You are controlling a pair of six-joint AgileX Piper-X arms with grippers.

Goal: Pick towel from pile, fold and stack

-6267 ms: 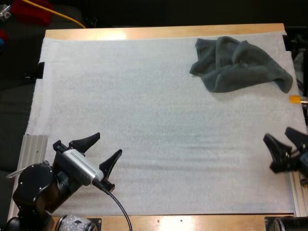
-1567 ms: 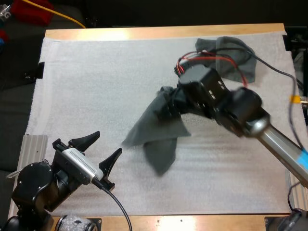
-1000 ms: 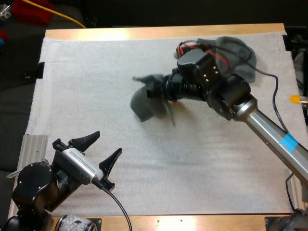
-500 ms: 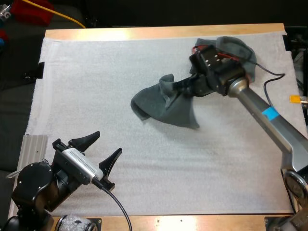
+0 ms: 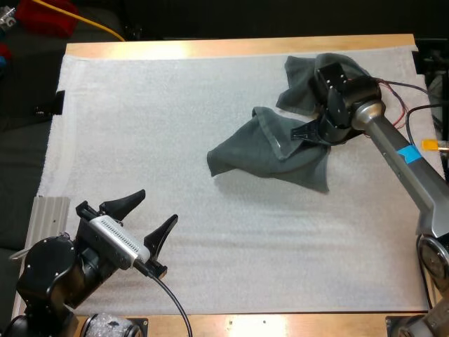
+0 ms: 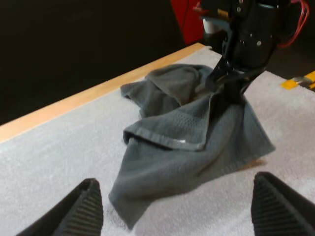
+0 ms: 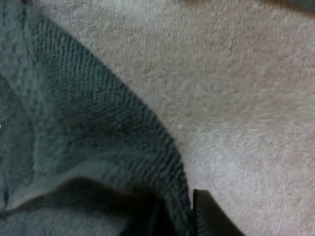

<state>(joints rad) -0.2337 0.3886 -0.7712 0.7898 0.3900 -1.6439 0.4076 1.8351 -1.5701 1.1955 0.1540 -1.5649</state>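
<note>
A dark grey-green towel (image 5: 270, 151) lies rumpled on the white mat (image 5: 140, 126), right of centre. My right gripper (image 5: 309, 133) is shut on its raised right edge. Up close in the right wrist view, the towel's hem (image 7: 147, 128) runs down between my right gripper's fingers (image 7: 211, 219). A second crumpled towel (image 5: 302, 77) sits just behind, at the far right. My left gripper (image 5: 156, 210) rests open at the near left, well clear of both. From the left wrist view the towel (image 6: 187, 147) lies ahead between my spread fingers (image 6: 83, 209), with the right gripper (image 6: 231, 81) at its far side.
The table's wooden far edge (image 5: 238, 46) runs behind the towels. A metal rail (image 5: 45, 217) borders the mat at the near left.
My right gripper has drawn back to the right with the towel, dragging it across the mat toward the pile. The left arm has stayed still.
</note>
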